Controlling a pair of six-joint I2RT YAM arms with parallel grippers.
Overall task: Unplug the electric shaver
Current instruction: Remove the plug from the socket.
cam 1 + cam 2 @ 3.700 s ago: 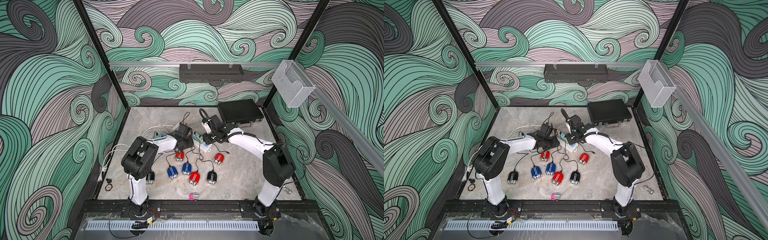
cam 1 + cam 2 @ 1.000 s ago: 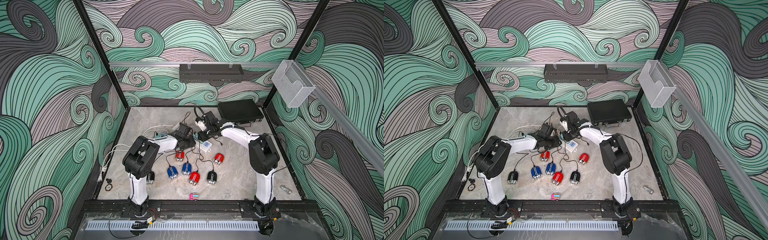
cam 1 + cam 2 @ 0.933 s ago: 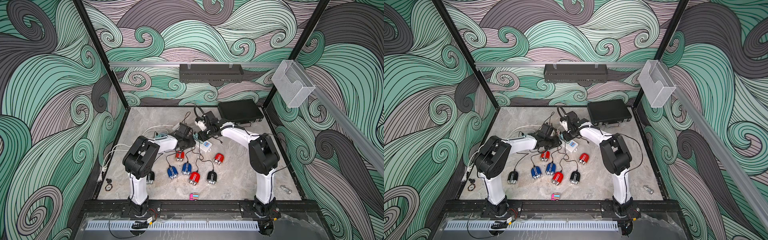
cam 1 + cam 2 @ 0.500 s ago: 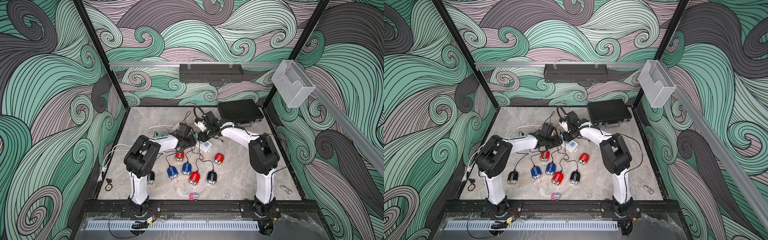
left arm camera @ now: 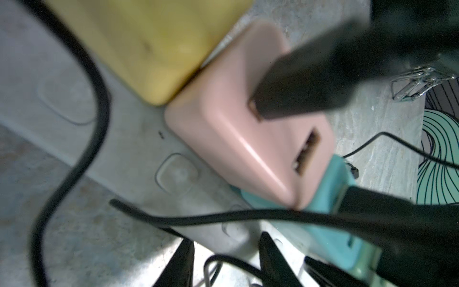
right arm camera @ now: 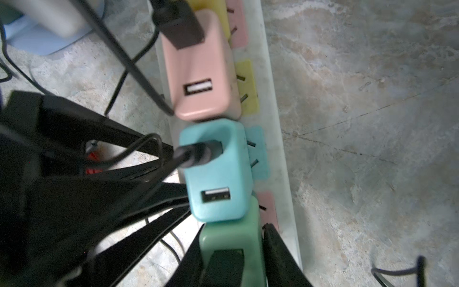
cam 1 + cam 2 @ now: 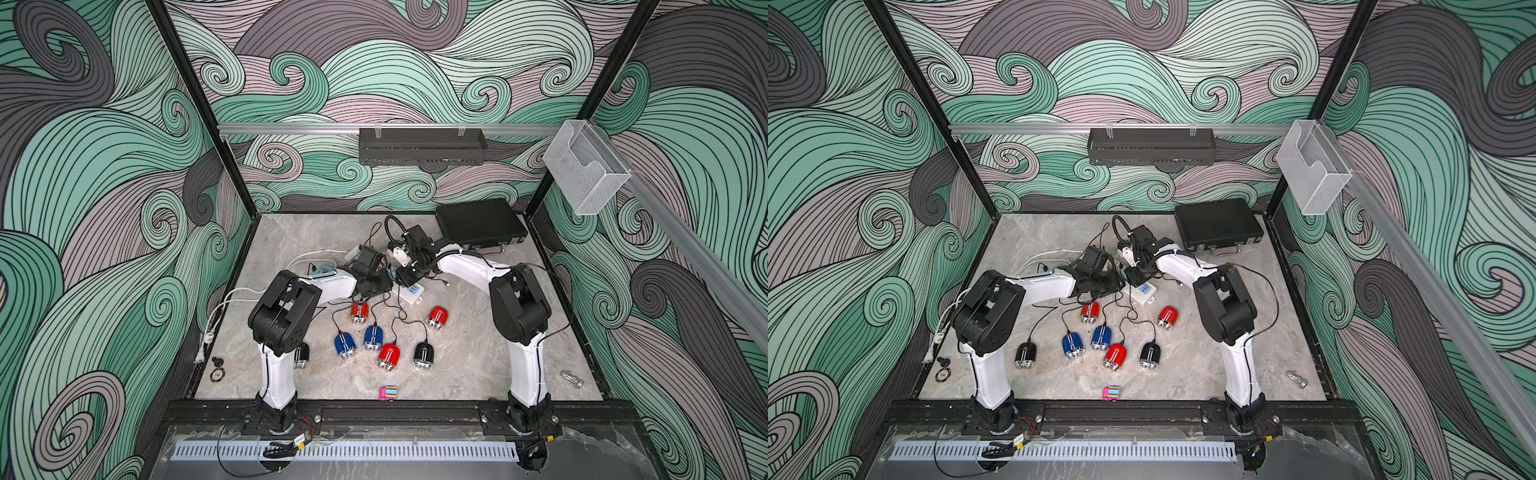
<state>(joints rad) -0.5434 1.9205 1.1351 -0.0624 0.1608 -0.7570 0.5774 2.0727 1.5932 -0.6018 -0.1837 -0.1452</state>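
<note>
Top views both show seven shavers (image 7: 1115, 356) lying on the tabletop (image 7: 1025, 237), with black cables (image 6: 140, 73) leading back to chargers on the strip (image 6: 273, 124). In the right wrist view, the right end effector (image 6: 233, 227) straddles the green charger (image 6: 231, 238), fingers (image 6: 275, 248) close against both sides; whether it clamps cannot be told. The left end effector (image 5: 224, 238) sits at the strip with fingers slightly apart, and its grip is unclear.

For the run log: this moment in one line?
right gripper: astride green adapter, grip unclear | left gripper: at power strip | green adapter: plugged in
</note>
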